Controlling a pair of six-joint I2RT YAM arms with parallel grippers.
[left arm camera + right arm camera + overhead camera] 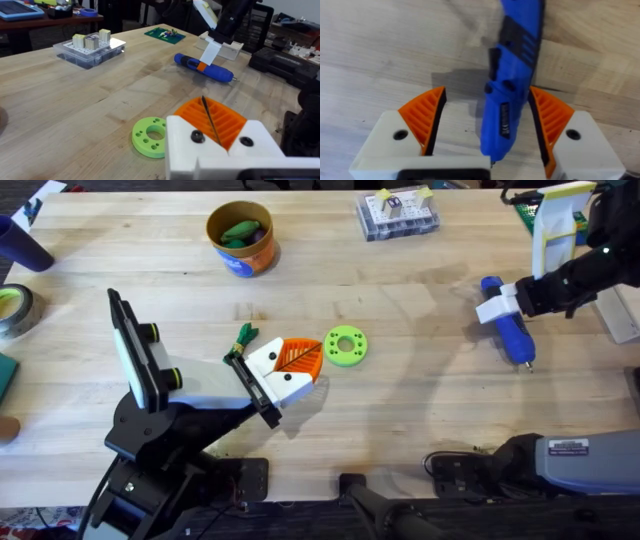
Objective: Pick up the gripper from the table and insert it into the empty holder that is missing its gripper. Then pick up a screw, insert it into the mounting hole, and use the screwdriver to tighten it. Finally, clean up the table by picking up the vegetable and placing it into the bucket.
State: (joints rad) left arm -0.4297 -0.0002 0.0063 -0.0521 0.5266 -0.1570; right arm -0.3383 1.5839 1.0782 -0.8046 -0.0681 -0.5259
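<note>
My right gripper (pixel 487 125) is spread wide around the screwdriver (pixel 512 85), one orange pad on each side of the blue body with a gap on both sides, so it grips nothing. From overhead, that gripper (pixel 497 305) sits at the far right of the table over the screwdriver (pixel 512 328), which lies flat with its metal bit toward the near edge.

My left gripper (pixel 297 367) is held well above the wood near the middle of the table. Its orange pads (pixel 212 116) look pressed together with a thin dark line between them, and I see nothing held there. A green vegetable (pixel 243 335) shows just beside the gripper's far left side; I cannot tell whether they touch. A bright green ring (pixel 346 345) lies flat just right of the fingertips.

The table (pixel 420 410) is pale wood planks. At the far edge, left of centre, stands the orange bucket (pixel 241 238) with green pieces inside. Right of it is a clear plastic box (pixel 397 214) of small parts. A tape roll (pixel 15 308) and a dark blue tube (pixel 22 245) sit at the far left. In the left wrist view a green circuit board (pixel 165 33) lies beyond the box, with dark cluttered benches behind.
</note>
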